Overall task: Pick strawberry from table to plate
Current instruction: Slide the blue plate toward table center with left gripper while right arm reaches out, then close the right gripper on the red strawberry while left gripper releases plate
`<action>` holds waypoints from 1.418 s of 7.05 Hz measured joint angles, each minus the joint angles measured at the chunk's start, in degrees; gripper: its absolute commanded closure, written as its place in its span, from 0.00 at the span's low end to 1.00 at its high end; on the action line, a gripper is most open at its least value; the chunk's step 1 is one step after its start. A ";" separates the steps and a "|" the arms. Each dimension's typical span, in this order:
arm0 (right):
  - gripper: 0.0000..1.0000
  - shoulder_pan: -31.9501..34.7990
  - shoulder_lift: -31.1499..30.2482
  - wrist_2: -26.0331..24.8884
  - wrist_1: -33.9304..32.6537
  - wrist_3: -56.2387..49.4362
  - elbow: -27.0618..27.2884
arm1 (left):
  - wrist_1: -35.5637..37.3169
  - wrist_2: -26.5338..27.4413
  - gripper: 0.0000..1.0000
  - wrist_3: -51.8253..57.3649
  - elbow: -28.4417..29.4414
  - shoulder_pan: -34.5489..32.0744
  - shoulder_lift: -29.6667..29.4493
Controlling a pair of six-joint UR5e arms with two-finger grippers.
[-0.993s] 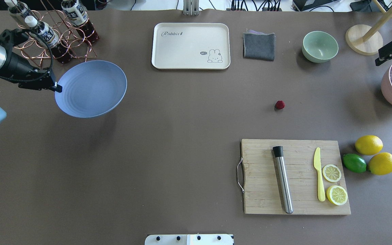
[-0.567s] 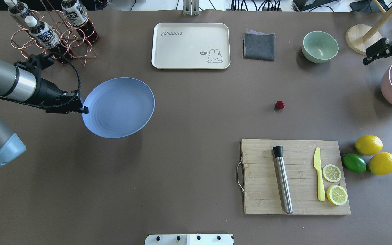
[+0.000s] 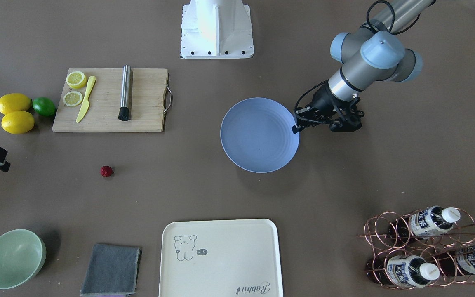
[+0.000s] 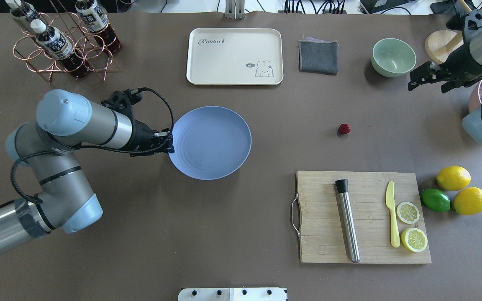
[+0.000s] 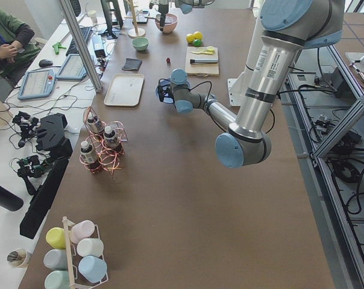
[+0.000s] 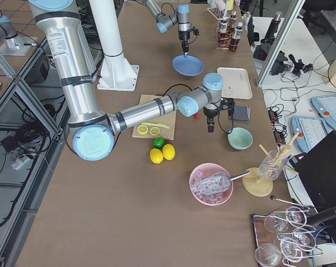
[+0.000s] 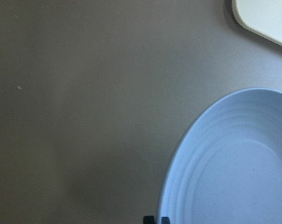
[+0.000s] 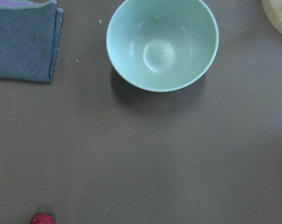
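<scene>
The strawberry [image 4: 344, 128] [image 3: 106, 171] lies alone on the brown table [image 4: 241, 234], small and dark red. It also shows at the bottom left of the right wrist view [image 8: 42, 218]. My left gripper [image 4: 170, 144] [image 3: 295, 128] is shut on the near-left rim of the pale blue plate [image 4: 211, 142] [image 3: 259, 135]. The empty plate hangs a little above the table's middle, casting a shadow, well to the left of the berry. My right gripper [image 4: 426, 88] hovers open beside the green bowl [image 4: 393, 57], above and to the right of the strawberry.
A cream tray [image 4: 234, 56] and a grey cloth [image 4: 318, 56] lie at the back. A wooden cutting board [image 4: 320, 225] carries a metal rod, a yellow knife and lemon slices, with lemons [image 4: 453, 178] and a lime beside it. A copper bottle rack [image 4: 63, 42] stands back left.
My left arm has carried the plate rightward and nearer, from the bottle rack to the table's middle. My right gripper has moved left, from the table's right edge to beside the green bowl.
</scene>
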 measured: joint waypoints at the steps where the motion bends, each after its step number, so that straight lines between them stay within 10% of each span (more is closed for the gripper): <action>1: 0.00 -1.54 0.26 -0.59 1.01 2.22 0.11 | 0.33 4.29 1.00 -1.45 0.94 2.97 -1.73; 3: 0.00 -4.03 1.28 -1.03 1.57 6.36 0.81 | 0.54 8.81 1.00 -4.15 2.02 6.32 -3.96; 4: 0.00 -5.96 2.09 -1.87 1.62 8.57 1.32 | 0.56 9.37 0.17 -4.63 2.21 6.71 -4.30; 5: 0.00 -8.40 3.09 -3.54 1.64 10.70 1.54 | 0.56 9.55 0.02 -4.65 2.24 6.58 -4.33; 10: 0.00 -15.49 6.42 -8.88 1.63 13.49 -2.49 | 0.50 8.05 0.02 -0.31 0.19 2.45 -2.45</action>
